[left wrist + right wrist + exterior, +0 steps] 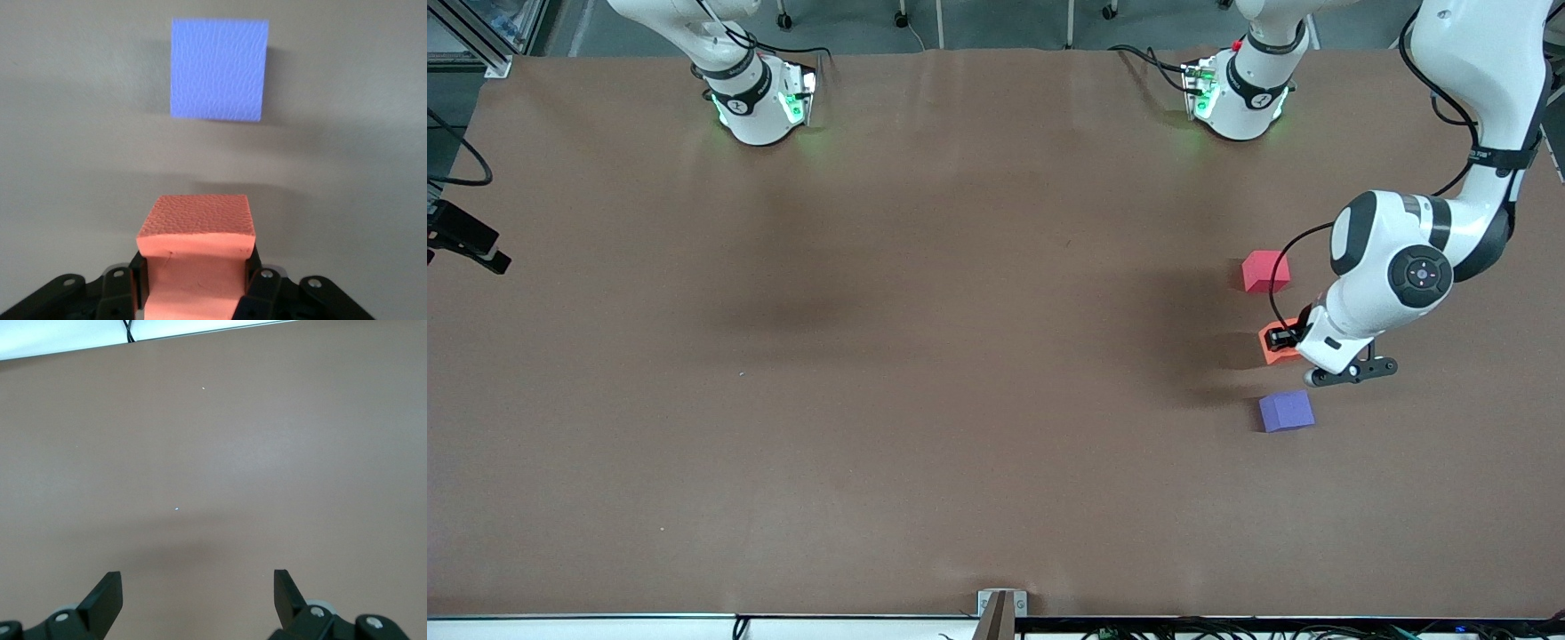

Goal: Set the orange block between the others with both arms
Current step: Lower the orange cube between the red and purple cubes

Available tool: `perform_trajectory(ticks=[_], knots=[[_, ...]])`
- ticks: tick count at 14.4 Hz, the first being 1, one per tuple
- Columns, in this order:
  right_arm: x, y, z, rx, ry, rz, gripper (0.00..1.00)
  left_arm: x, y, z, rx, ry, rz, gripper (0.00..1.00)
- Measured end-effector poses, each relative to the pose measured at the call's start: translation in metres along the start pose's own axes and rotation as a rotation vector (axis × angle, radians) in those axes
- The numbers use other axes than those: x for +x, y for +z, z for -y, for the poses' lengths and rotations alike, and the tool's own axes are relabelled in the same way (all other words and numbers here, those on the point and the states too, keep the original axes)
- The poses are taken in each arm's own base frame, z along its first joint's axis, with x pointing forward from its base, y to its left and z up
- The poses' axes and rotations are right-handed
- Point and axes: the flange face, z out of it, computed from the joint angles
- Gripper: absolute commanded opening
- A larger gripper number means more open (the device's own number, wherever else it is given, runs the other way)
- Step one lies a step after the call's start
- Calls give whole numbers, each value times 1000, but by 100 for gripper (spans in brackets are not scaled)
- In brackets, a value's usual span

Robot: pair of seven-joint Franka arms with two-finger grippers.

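Two cubes, pinkish-red (1264,271) and purple (1286,411), flanking orange block (1277,342) pinched in left gripper (1288,339); best lowered level before release. Right gripper (198,593) waiting, jaws spread, above bare surface (925,356).

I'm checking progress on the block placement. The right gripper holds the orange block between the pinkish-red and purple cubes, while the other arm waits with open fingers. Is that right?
Not quite: the left gripper is shut on the orange block, as the front and left wrist views show. It sits between the pinkish-red cube and the purple cube. The right gripper is the one waiting, open.
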Motion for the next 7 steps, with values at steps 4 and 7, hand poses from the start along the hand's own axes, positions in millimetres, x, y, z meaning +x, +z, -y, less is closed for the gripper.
perform_trajectory(ticks=[4,7], knots=[[0,-2,6,0,-12,-3,100,-17,23,-1,-22,41,-17,24],[0,-1,12,-2,-23,-3,100,-24,33,-1,-26,72,-15,24]])
